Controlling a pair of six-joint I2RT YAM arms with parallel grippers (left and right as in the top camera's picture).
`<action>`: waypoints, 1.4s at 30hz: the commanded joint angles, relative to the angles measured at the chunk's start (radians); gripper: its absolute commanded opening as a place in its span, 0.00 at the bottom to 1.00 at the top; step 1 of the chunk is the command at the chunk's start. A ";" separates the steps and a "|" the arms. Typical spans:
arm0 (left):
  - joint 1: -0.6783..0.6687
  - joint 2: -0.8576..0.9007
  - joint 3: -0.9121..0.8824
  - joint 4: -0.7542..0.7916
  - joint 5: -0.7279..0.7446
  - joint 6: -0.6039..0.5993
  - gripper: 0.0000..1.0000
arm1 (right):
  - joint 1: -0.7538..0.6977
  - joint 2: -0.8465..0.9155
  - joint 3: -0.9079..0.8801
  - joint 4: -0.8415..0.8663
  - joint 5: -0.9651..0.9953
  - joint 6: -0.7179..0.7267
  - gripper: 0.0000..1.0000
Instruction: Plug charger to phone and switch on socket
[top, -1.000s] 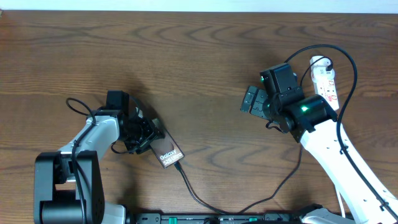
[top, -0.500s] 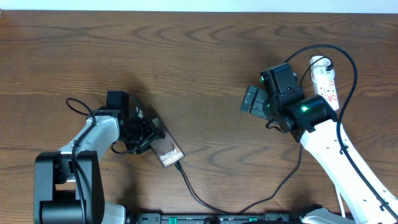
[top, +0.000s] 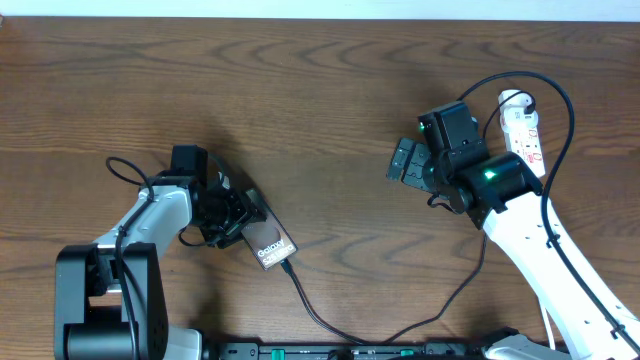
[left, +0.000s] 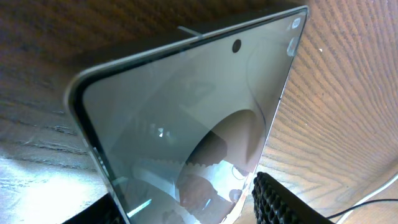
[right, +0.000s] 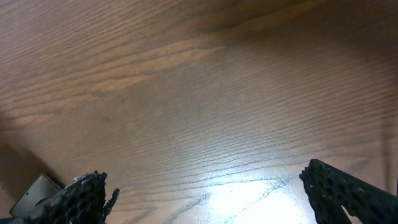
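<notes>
The phone (top: 270, 244) lies tilted on the table at the left, "Galaxy" lettering up. My left gripper (top: 232, 218) is part open around its upper end. In the left wrist view its glass face (left: 186, 112) fills the frame between my fingers (left: 186, 214). The charger (top: 310, 305), a thin black cable, meets the phone's lower end with its tip and runs down toward the front edge. The socket (top: 527, 135), a white power strip, lies at the far right, partly behind my right arm. My right gripper (top: 404, 161) is open and empty to the left of the strip, over bare wood (right: 205, 199).
A black cable (top: 555, 90) loops over the top of the power strip. The left arm's black cable (top: 125, 170) curls at the far left. The arm bases stand at the table's front edge (top: 350, 350).
</notes>
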 joint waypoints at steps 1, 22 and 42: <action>-0.001 0.028 -0.027 -0.011 -0.113 0.007 0.57 | 0.007 -0.008 0.006 -0.001 0.016 0.013 0.99; -0.001 0.028 -0.027 -0.026 -0.113 0.007 0.59 | 0.007 -0.008 0.006 -0.001 0.020 0.013 0.99; -0.001 0.028 -0.027 -0.057 -0.112 0.007 0.59 | 0.007 -0.008 0.006 -0.004 0.020 0.013 0.99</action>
